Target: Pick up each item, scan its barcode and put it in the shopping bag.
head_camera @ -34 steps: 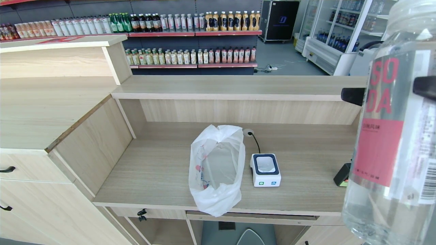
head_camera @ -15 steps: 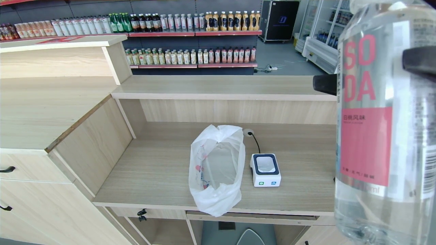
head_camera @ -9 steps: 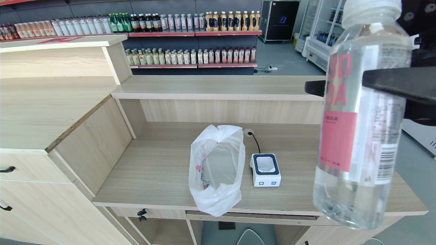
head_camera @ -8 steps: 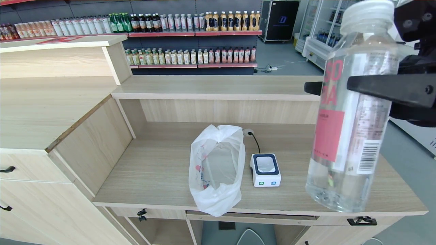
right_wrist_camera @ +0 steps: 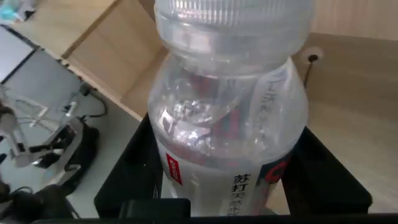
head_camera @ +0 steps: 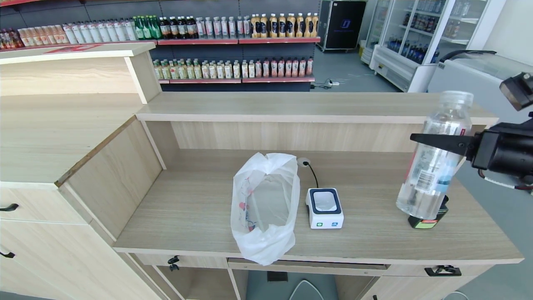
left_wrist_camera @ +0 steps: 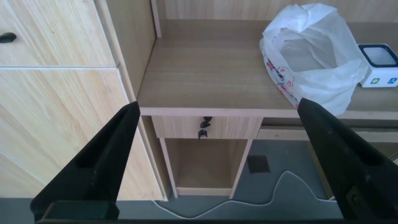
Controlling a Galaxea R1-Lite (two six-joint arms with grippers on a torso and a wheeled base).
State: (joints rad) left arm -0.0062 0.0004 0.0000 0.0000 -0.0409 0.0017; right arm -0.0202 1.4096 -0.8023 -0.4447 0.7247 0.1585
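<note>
At the checkout counter (head_camera: 200,208) the shopping bag (head_camera: 266,208) lies mid-desk with its mouth open and gaping toward the robot. The clear bottle (head_camera: 433,166) hangs upright over the counter's right end, well apart from the bag. The right gripper (head_camera: 437,143) is clamped round its upper body, just under the shoulder. The scanner (head_camera: 325,207) sits just beside the bag on the robot's right, glass facing up. The left gripper (left_wrist_camera: 217,112) hangs high off the counter's front left with its jaws spread wide and nothing in them.

Step in hand, as I read it: get the barcode over the scanner.
- The barcode is on the lower label, so tilt or roll the bottle until that patch faces down at the glass.
- Hold it near the glass and steady, and keep the base off the scanner's edge.
- Go to the bag only after that. Its mouth is soft, so enter from above.

Count: one bag, one bottle, one scanner, and one small dark item (head_camera: 427,216) at the bottle's foot. I can't tell whether they touch.
</note>
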